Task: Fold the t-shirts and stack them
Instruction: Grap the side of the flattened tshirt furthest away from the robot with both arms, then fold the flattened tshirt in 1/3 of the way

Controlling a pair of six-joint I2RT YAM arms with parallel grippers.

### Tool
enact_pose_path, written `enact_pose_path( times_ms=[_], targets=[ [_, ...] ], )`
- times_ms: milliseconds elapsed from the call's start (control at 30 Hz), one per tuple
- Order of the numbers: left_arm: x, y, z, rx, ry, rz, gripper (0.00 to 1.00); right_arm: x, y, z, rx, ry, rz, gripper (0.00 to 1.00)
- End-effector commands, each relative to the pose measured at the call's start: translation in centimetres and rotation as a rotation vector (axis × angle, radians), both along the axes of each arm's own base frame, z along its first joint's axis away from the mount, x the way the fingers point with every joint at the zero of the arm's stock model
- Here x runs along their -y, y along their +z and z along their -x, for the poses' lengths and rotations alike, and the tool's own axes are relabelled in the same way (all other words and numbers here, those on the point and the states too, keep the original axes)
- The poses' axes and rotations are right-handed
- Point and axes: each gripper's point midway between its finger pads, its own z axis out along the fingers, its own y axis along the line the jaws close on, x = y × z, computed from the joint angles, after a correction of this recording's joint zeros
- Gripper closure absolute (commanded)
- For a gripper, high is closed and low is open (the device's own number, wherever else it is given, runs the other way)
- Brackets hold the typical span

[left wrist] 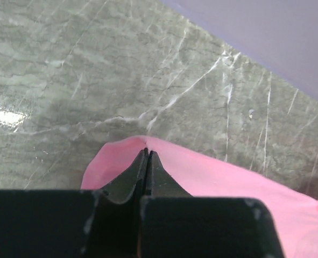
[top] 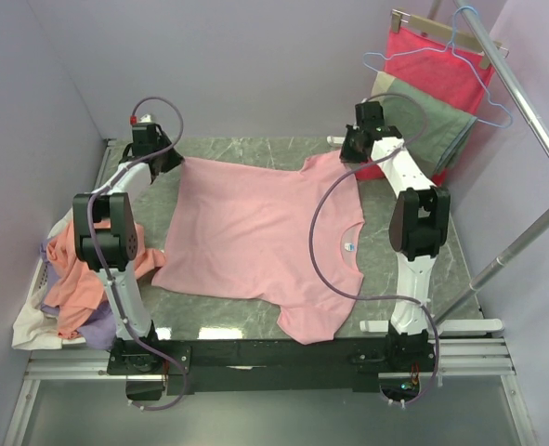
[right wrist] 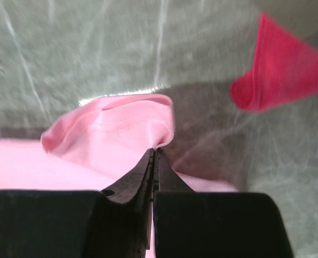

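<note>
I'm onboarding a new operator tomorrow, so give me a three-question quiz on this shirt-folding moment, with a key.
1. True or false: the pink t-shirt already lies folded in half on the table.
2. Multiple choice: the left gripper is A) open above the table, B) shut on the pink t-shirt's edge, C) shut on nothing.
3. Short answer: where does the pile of other shirts lie?

Key:
1. False. It is spread out flat.
2. B. The right gripper likewise pinches a sleeve.
3. At the table's left side.
</note>
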Motion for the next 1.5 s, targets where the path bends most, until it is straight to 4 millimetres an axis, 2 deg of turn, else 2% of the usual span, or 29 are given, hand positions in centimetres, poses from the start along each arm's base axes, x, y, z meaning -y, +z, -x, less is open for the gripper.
enact_pose_path(
  times_ms=[0, 33, 67, 133, 167, 233, 267, 333, 367, 400, 433, 500, 533, 600, 667, 700, 767, 800, 833, 900, 967, 1000, 1133, 1200, 1400, 1433, 1467],
  targets=[
    [0.0, 3.3, 0.4, 0.070, 0.000, 0.006, 0.99, -0.5, 1.5, 1.9, 0.025, 0.020, 0.067, 1.00],
    [0.0, 3.3, 0.6, 0.067, 0.010, 0.013, 0.99, -0.5, 0.7, 2.7, 0.003, 0.024, 0.069, 1.00],
    [0.0, 3.8, 0.9, 0.076, 0.010, 0.019, 0.99, -0.6, 1.2, 3.2, 0.012, 0.029, 0.067, 1.00],
    [0.1, 3.3, 1.7, 0.067, 0.019, 0.028, 0.99, -0.8, 0.4, 4.3, -0.009, 0.034, 0.074, 1.00],
    [0.2, 3.8, 2.0, 0.074, 0.019, 0.033, 0.99, -0.8, 0.9, 4.6, 0.001, 0.034, 0.071, 1.00],
    [0.1, 3.3, 2.7, 0.058, 0.026, 0.036, 0.99, -0.9, 0.4, 5.7, -0.019, 0.032, 0.069, 1.00],
    [0.1, 3.4, 3.0, 0.056, 0.031, 0.036, 0.99, -1.0, 1.0, 6.1, -0.010, 0.029, 0.067, 1.00],
    [-0.1, 2.8, 3.6, 0.033, 0.053, 0.039, 0.99, -0.9, 0.3, 7.3, -0.024, 0.026, 0.063, 1.00],
    [-0.1, 3.0, 3.9, 0.034, 0.056, 0.043, 0.99, -1.3, 1.2, 7.7, -0.007, 0.032, 0.057, 1.00],
    [0.0, 2.3, 4.4, 0.017, 0.060, 0.055, 0.99, -1.5, 0.7, 8.5, -0.020, 0.036, 0.055, 1.00],
    [0.1, 2.9, 4.6, 0.036, 0.061, 0.062, 0.99, -1.7, 1.5, 9.0, -0.004, 0.041, 0.050, 1.00],
    [0.2, 2.1, 5.5, 0.018, 0.072, 0.067, 0.99, -2.3, 0.9, 10.3, -0.020, 0.052, 0.057, 1.00],
    [0.3, 2.5, 5.8, 0.029, 0.076, 0.067, 0.99, -2.4, 1.5, 10.8, -0.008, 0.053, 0.051, 1.00],
    [0.2, 1.7, 6.9, 0.009, 0.089, 0.065, 0.99, -3.0, 0.6, 12.3, -0.031, 0.068, 0.054, 1.00],
    [0.2, 1.9, 7.7, 0.010, 0.100, 0.067, 0.99, -3.3, 0.8, 13.4, -0.025, 0.074, 0.057, 1.00],
    [0.2, 1.2, 8.5, -0.008, 0.103, 0.064, 0.99, -3.2, 0.1, 14.3, -0.051, 0.076, 0.064, 1.00],
    [-0.4, 1.2, 9.6, -0.015, 0.138, 0.046, 0.99, -3.3, -0.1, 15.5, -0.065, 0.087, 0.054, 1.00],
    [-0.6, 0.1, 10.5, -0.037, 0.147, 0.039, 0.99, -3.4, -1.1, 16.6, -0.097, 0.093, 0.060, 1.00],
    [-0.8, 0.4, 11.1, -0.032, 0.160, 0.036, 0.99, -3.3, -1.1, 17.2, -0.099, 0.091, 0.064, 1.00],
    [-1.6, -0.8, 12.3, -0.058, 0.205, 0.008, 0.99, -2.9, -2.9, 19.1, -0.156, 0.087, 0.074, 1.00],
    [-2.7, -0.7, 13.0, -0.060, 0.259, -0.019, 0.99, -2.7, -3.8, 20.2, -0.180, 0.082, 0.077, 1.00],
    [-3.0, -1.1, 13.5, -0.066, 0.277, -0.029, 0.99, -2.4, -4.8, 21.1, -0.207, 0.072, 0.081, 1.00],
    [-5.2, -2.1, 15.1, -0.109, 0.393, -0.062, 0.99, -0.8, -6.8, 22.3, -0.247, -0.002, 0.132, 1.00],
    [-5.4, -2.7, 15.4, -0.123, 0.387, -0.047, 0.99, -0.1, -7.3, 22.4, -0.251, -0.043, 0.162, 1.00],
    [-5.9, -5.6, 15.6, -0.259, 0.381, -0.075, 0.99, -0.6, -8.8, 23.0, -0.303, -0.021, 0.153, 1.00],
    [-5.6, -6.3, 15.7, -0.282, 0.365, -0.069, 0.95, -0.8, -8.7, 23.1, -0.303, -0.015, 0.146, 0.97],
    [-5.5, -6.5, 15.8, -0.297, 0.360, -0.074, 0.91, -0.9, -8.6, 23.2, -0.302, -0.007, 0.141, 0.85]
  ],
)
